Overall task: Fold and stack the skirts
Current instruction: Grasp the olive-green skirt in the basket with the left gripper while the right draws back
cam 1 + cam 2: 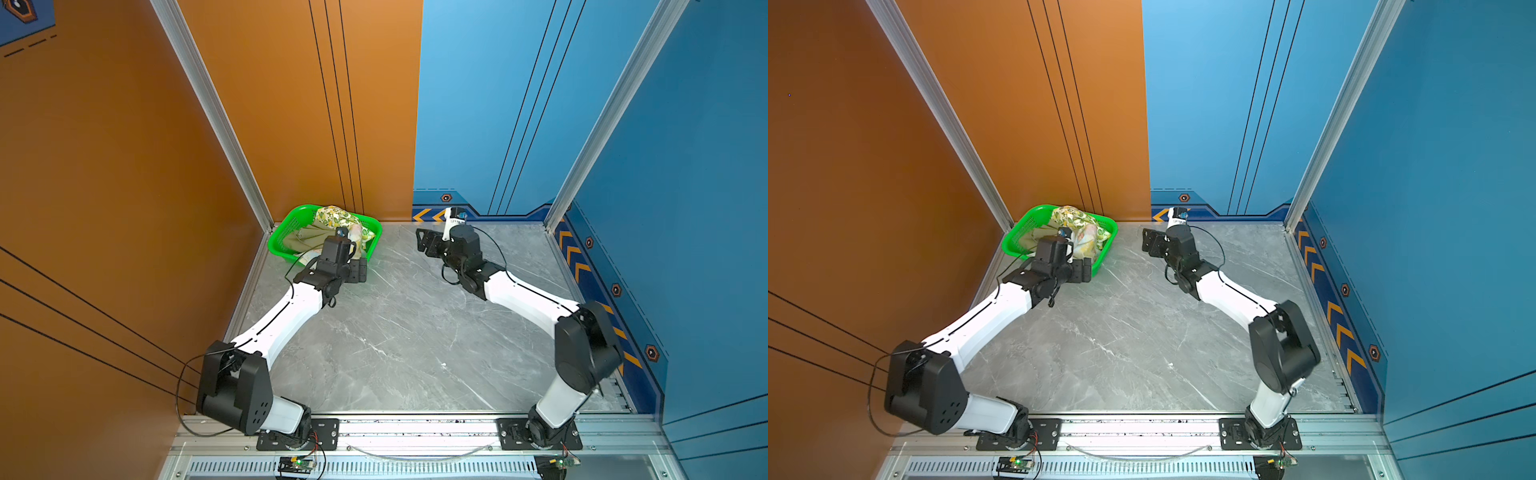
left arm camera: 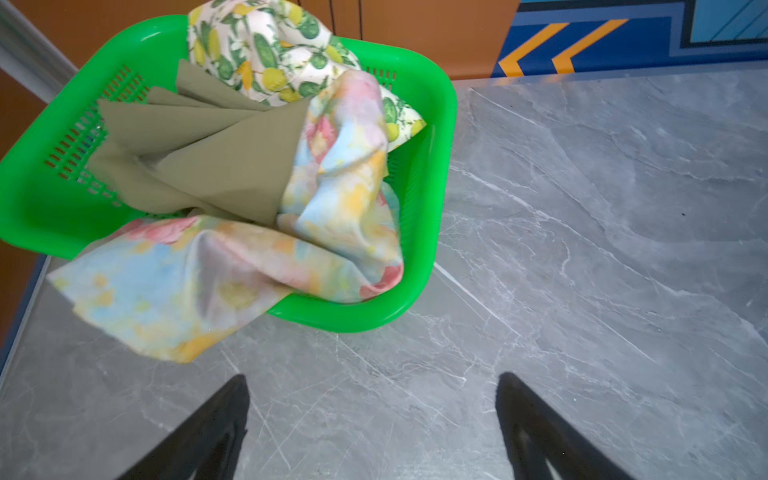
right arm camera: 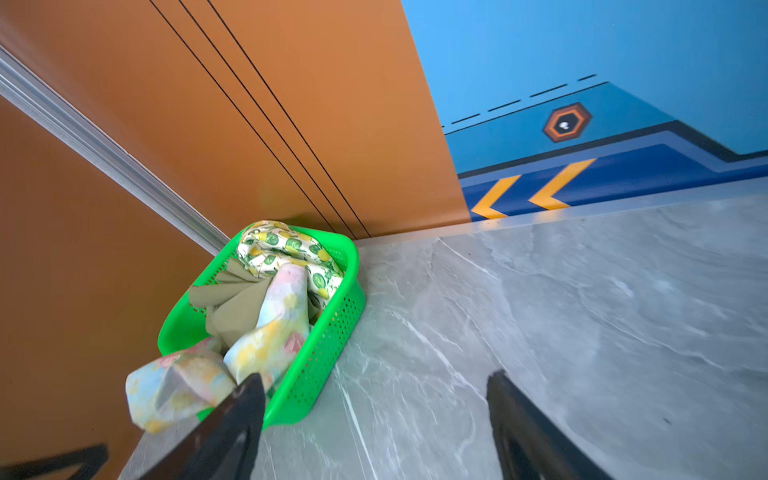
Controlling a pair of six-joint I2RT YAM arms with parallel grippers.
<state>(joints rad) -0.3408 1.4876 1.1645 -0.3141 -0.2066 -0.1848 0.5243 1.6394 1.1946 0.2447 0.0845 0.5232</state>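
All three skirts lie crumpled in the green basket [image 2: 432,108] at the table's far left corner. The olive-green skirt [image 2: 216,158] sits in the middle. Behind it is the lemon-print skirt [image 2: 270,50]. The pastel flowered skirt [image 2: 199,282] spills over the basket's near rim. My left gripper [image 2: 372,377] is open over bare table just in front of the basket, and nothing sits between its fingers. In both top views it hangs at the basket's near edge [image 1: 360,270]. My right gripper [image 3: 376,375] is open, empty, to the right of the basket and pointing towards it [image 1: 424,241].
The grey marble table [image 1: 407,332] is walled by an orange panel [image 1: 291,124] behind the basket and a blue panel [image 1: 478,124] to the right. An aluminium post [image 1: 232,137] stands at the corner. Both arm bases are mounted at the front rail [image 1: 415,428].
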